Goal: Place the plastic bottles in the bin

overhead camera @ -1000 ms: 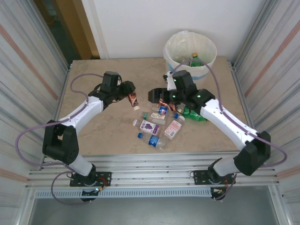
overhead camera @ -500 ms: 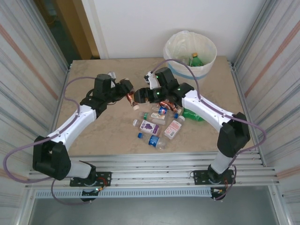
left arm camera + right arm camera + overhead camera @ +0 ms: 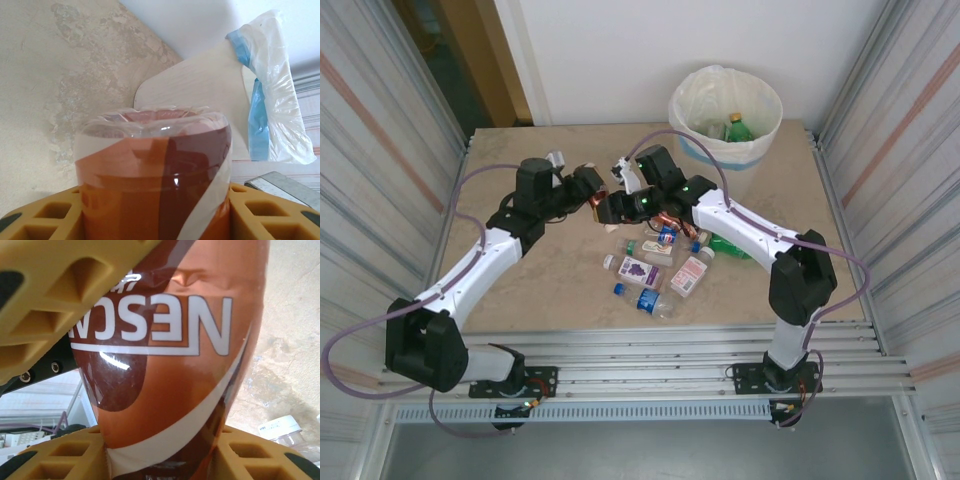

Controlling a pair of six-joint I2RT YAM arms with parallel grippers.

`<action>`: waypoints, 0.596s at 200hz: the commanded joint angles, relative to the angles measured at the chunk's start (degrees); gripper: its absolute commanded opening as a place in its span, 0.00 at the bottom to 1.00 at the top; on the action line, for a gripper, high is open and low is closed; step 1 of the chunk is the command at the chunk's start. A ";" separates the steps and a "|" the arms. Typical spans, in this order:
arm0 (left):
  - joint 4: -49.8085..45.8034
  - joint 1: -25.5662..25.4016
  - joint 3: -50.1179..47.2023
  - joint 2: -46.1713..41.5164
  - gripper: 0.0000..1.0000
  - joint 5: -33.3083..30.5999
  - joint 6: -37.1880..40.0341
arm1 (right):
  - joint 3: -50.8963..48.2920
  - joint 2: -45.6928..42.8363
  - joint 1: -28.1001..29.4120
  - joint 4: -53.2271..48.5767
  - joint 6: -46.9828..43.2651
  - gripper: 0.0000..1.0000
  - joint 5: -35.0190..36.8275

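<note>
Brown bottle (image 3: 601,204), cap hidden, between left tool (image 3: 595,198) and right tool (image 3: 608,207)

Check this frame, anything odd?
One thing: both the left gripper and the right gripper are clamped on the same brown bottle, left of the loose bottles on the table. Looks like a handover rather than a fault. Nothing spilled or visibly damaged.

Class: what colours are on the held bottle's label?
Bottle label: brown-orange with white lettering; best in the right wrist view.
</note>
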 commanded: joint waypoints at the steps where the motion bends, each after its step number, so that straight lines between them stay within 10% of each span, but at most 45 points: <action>1: 1.86 0.11 -0.88 -1.98 0.33 1.22 -1.08 | 2.13 0.39 0.54 -0.29 -0.26 0.37 -1.48; 68: 1.93 0.12 -0.57 -4.68 0.98 1.66 -0.03 | 2.11 -2.52 0.18 -2.58 -1.85 0.18 2.13; 119: -1.77 0.14 -0.56 -12.07 0.99 -1.90 4.73 | 2.56 -7.75 -2.35 -5.77 -3.48 0.16 6.21</action>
